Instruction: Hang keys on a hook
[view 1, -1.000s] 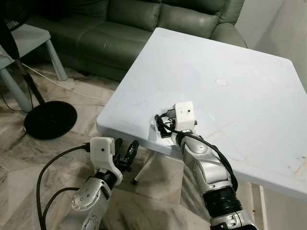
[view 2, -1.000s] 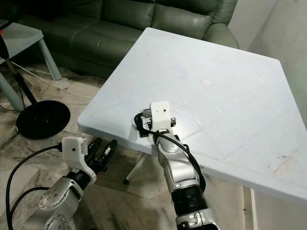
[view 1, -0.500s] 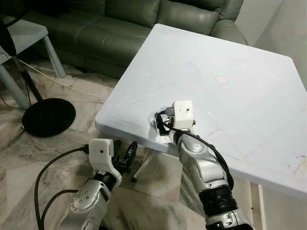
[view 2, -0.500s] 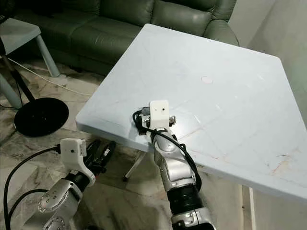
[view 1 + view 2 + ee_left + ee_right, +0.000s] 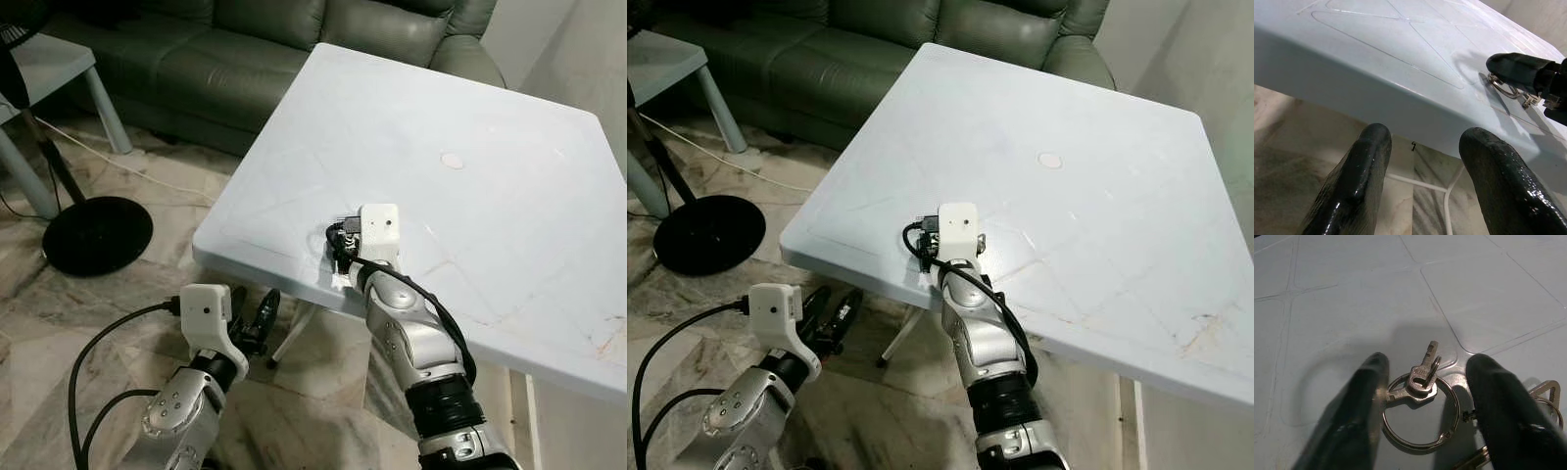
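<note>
Even, soft indoor light, head views sharp w/ dim sofa at 11 o'clock. Right wrist view: fingers blurred, keys sharp, soft shadow beneath. Left wrist fingers show glossy glare.

White square table, surface scored with faint diagonal lines. Small round disc well toward the middle. Bunch of keys on a ring, flat, near front edge.
</note>
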`<state>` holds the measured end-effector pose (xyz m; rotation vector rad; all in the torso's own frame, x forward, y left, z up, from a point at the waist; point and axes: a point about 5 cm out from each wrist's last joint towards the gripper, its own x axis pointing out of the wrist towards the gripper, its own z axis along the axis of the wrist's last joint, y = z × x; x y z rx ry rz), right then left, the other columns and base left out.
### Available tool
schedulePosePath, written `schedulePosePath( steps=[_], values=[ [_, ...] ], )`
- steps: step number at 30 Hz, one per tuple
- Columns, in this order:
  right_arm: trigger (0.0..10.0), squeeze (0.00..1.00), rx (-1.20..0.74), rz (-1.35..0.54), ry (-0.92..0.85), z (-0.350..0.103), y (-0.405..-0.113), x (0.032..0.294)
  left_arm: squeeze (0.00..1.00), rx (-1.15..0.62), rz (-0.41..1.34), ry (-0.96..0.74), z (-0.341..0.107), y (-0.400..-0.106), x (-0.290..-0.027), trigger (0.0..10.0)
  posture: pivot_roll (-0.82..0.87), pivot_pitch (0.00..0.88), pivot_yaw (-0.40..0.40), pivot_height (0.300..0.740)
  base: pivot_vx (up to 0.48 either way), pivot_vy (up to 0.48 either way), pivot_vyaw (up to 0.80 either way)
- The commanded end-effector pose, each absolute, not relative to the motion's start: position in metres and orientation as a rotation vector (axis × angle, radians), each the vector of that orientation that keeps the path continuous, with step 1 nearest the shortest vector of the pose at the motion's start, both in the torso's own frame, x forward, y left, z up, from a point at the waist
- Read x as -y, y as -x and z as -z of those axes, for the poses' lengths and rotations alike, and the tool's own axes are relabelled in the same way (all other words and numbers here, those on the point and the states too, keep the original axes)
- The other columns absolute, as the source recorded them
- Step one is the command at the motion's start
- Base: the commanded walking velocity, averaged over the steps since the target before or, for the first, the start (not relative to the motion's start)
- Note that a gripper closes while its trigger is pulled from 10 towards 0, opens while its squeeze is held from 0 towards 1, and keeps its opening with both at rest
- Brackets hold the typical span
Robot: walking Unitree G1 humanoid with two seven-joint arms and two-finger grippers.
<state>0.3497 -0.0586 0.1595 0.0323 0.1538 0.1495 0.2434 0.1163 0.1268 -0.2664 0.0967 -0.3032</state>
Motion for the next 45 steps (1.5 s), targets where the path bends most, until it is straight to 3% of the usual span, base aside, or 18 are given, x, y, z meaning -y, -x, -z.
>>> schedulePosePath(
  steps=[1,2,4,6,10,12,14,15,18,19,20,34,35,36,45],
  values=[
    [1.3,0.00,-0.157,-0.156,-0.041,-0.164,-0.350,0.051,0.00,-0.101,0.308,0.277,-0.127,-0.240,-0.113,10.0,0.11,0.224,-0.144,0.740,0.000,0.000,0.00],
    [0.0,0.00,-0.152,-0.160,-0.045,-0.164,-0.350,0.050,0.00,-0.101,0.308,0.277,-0.127,-0.240,-0.113,10.0,0.11,0.224,-0.144,0.740,0.000,0.000,0.00],
    [0.5,0.00,-0.150,-0.163,-0.042,-0.165,-0.350,0.049,0.00,-0.102,0.307,0.277,-0.127,-0.240,-0.113,10.0,0.11,0.224,-0.144,0.740,0.000,0.000,0.00],
    [0.0,0.00,-0.149,-0.166,-0.040,-0.166,-0.350,0.048,0.00,-0.102,0.306,0.279,-0.128,-0.240,-0.113,10.0,0.11,0.228,-0.147,0.740,0.000,0.000,0.00],
    [1.1,0.00,-0.145,-0.170,-0.041,-0.167,-0.349,0.046,0.00,-0.102,0.304,0.280,-0.128,-0.240,-0.112,10.0,0.11,0.228,-0.147,0.740,0.000,0.000,0.00],
    [1.3,0.00,-0.150,-0.173,-0.056,-0.167,-0.349,0.045,0.00,-0.103,0.303,0.281,-0.128,-0.239,-0.112,10.0,0.11,0.231,-0.150,0.740,0.000,0.000,0.00],
    [2.7,0.00,-0.149,-0.174,-0.052,-0.167,-0.349,0.045,0.00,-0.103,0.302,0.281,-0.128,-0.239,-0.112,10.0,0.11,0.231,-0.150,0.740,0.000,0.000,0.00],
    [2.9,0.00,-0.150,-0.175,-0.052,-0.167,-0.349,0.044,0.00,-0.103,0.301,0.281,-0.128,-0.239,-0.112,10.0,0.11,0.231,-0.150,0.740,0.000,0.000,0.00],
    [6.0,0.00,-0.158,-0.178,-0.047,-0.167,-0.350,0.042,0.00,-0.104,0.299,0.282,-0.128,-0.239,-0.112,10.0,0.12,0.233,-0.152,0.740,0.000,0.000,0.00],
    [9.1,0.00,-0.162,-0.179,-0.046,-0.167,-0.350,0.042,0.00,-0.104,0.299,0.282,-0.128,-0.239,-0.112,10.0,0.12,0.233,-0.152,0.740,0.000,0.000,0.00],
    [10.0,0.00,-0.164,-0.179,-0.046,-0.166,-0.350,0.041,0.00,-0.104,0.297,0.282,-0.128,-0.239,-0.112,10.0,0.12,0.233,-0.152,0.740,0.000,0.000,0.00],
    [10.0,0.00,-0.171,-0.179,-0.039,-0.167,-0.350,0.036,0.00,-0.104,0.282,0.290,-0.128,-0.238,-0.114,10.0,0.13,0.239,-0.159,0.740,0.000,0.000,0.00],
    [4.4,0.00,-0.167,-0.173,-0.047,-0.167,-0.351,0.037,0.00,-0.104,0.281,0.291,-0.128,-0.238,-0.114,10.0,0.13,0.238,-0.160,0.740,0.000,0.000,0.00],
    [0.0,0.00,-0.154,-0.166,-0.043,-0.169,-0.351,0.037,0.00,-0.104,0.280,0.292,-0.128,-0.238,-0.114,10.0,0.13,0.238,-0.161,0.740,0.000,0.000,0.00],
    [0.0,0.00,-0.141,-0.162,-0.059,-0.171,-0.351,0.039,0.00,-0.103,0.276,0.297,-0.129,-0.239,-0.114,10.0,0.12,0.238,-0.163,0.740,0.000,0.000,0.00]
  ],
)
